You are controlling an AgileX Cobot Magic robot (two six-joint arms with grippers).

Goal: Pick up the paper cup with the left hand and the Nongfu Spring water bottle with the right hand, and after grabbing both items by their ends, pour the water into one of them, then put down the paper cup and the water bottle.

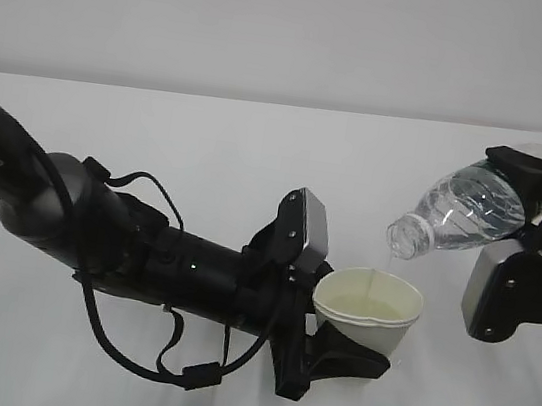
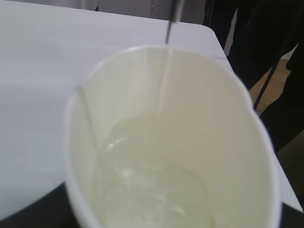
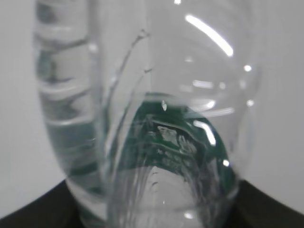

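The white paper cup hangs just above the table, held upright in my left gripper, whose black fingers are shut around its lower wall. In the left wrist view the cup fills the frame, with water pooled in its bottom. My right gripper is shut on the base end of the Nongfu Spring water bottle. The bottle is tilted with its mouth down-left over the cup. A thin stream of water falls into the cup. The right wrist view shows the bottle from its mouth side, the green label visible through it.
The white table runs back to a pale wall. In the left wrist view its far right edge shows, with dark shapes beyond it. The left arm and its looped cables lie low across the front left.
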